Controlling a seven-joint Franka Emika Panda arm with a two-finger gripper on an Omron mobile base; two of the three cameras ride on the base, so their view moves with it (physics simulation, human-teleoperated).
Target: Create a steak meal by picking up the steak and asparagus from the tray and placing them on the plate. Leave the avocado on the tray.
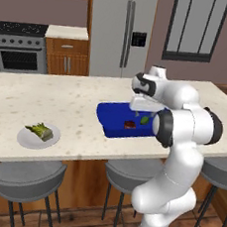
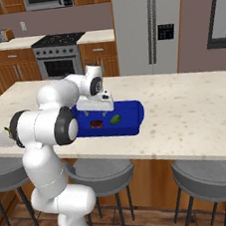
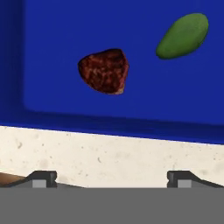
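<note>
Two foods lie on the tray [image 1: 114,130], while the asparagus [image 1: 40,130] already rests on the plate [image 1: 27,138]. Largest of all is the pale speckled island counter [image 1: 61,104], which carries everything; three grey stools [image 1: 23,175] stand along its near side. The tray, a bright blue rectangle with a raised rim, sits near the counter's front edge with its long axis running along that edge, well apart from the plate at the counter's left end in the left base view. The white arm [image 1: 182,138] bends over the tray, and the gripper [image 3: 111,179] hangs above the counter strip just in front of the tray's near rim; its two dark fingertips [image 3: 42,178] stand wide apart in the hand view, with nothing between them. The plate is round, pale and shallow. On it, the asparagus bundle lies with its long axis slanting from the upper left down toward the right in the left base view. In the hand view the avocado [image 3: 183,36] is an oval, its long axis tilted from lower left to upper right. The steak [image 3: 104,70] is a blocky dark red chunk near it, apart from it, both flat on the tray floor. No writing or label can be read anywhere.
</note>
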